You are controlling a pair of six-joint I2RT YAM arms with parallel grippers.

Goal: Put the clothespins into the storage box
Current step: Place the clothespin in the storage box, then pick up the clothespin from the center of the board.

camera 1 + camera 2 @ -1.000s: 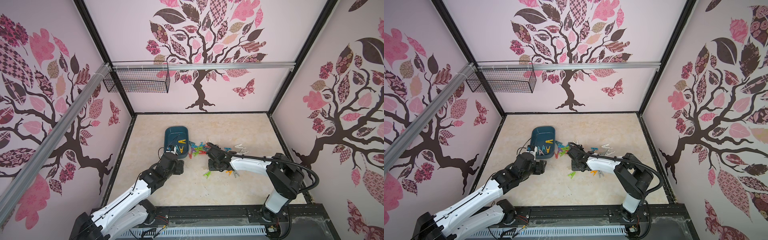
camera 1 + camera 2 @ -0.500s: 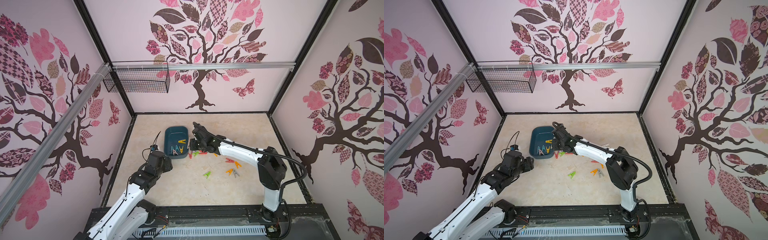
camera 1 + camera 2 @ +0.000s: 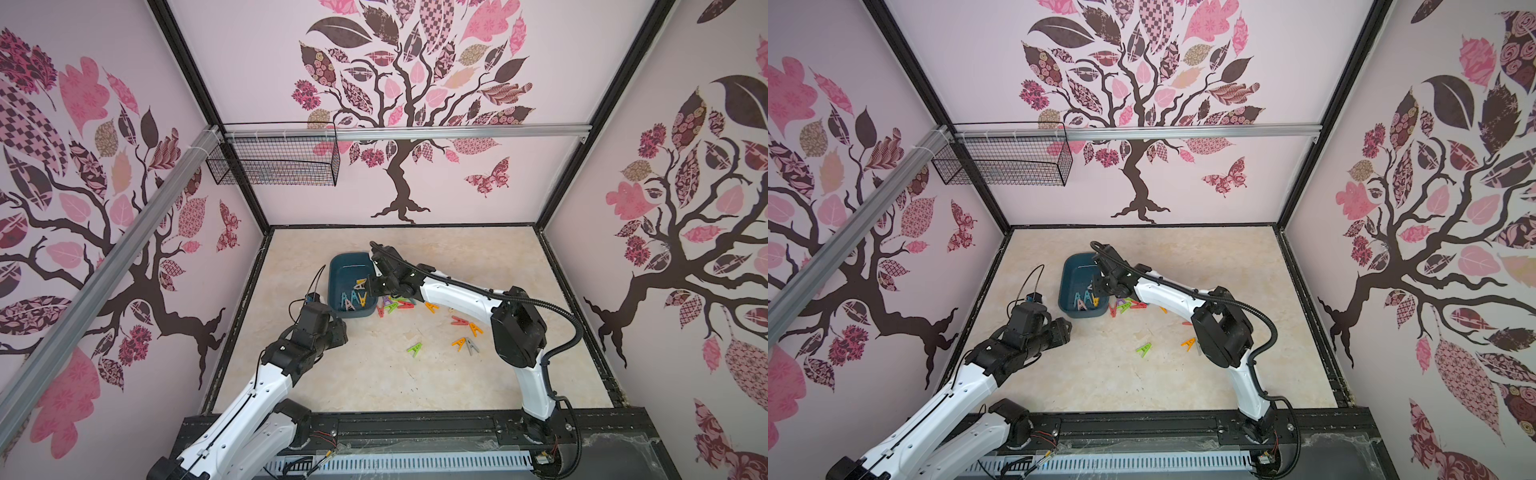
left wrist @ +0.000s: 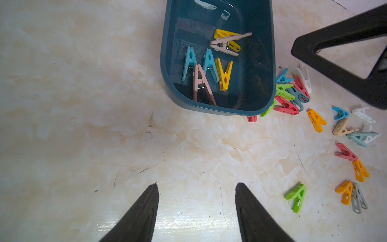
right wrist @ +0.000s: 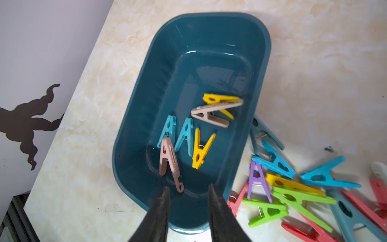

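The dark teal storage box (image 3: 345, 259) (image 3: 1077, 266) stands left of the table's middle. Several clothespins lie in it, among them a yellow one (image 5: 202, 150), a beige one (image 5: 213, 114) and a pink one (image 4: 201, 83). My right gripper (image 5: 188, 187) (image 3: 370, 286) hangs open over the box's near right end, with nothing between its fingers. My left gripper (image 4: 198, 185) (image 3: 340, 330) is open over bare table in front of the box, empty. A pile of loose clothespins (image 3: 395, 303) lies against the box's right side. Others are scattered further right, such as a green one (image 3: 414, 348).
A black wire basket (image 3: 274, 160) hangs from the aluminium rail (image 3: 457, 132) on the back wall, high above the table. Patterned walls close in three sides. A black frame (image 3: 415, 428) runs along the front edge. My right arm (image 3: 457, 297) reaches across the scattered pegs.
My right gripper has travelled from the loose pile to over the box, and its jaws have parted. My left arm has moved a little to the left.
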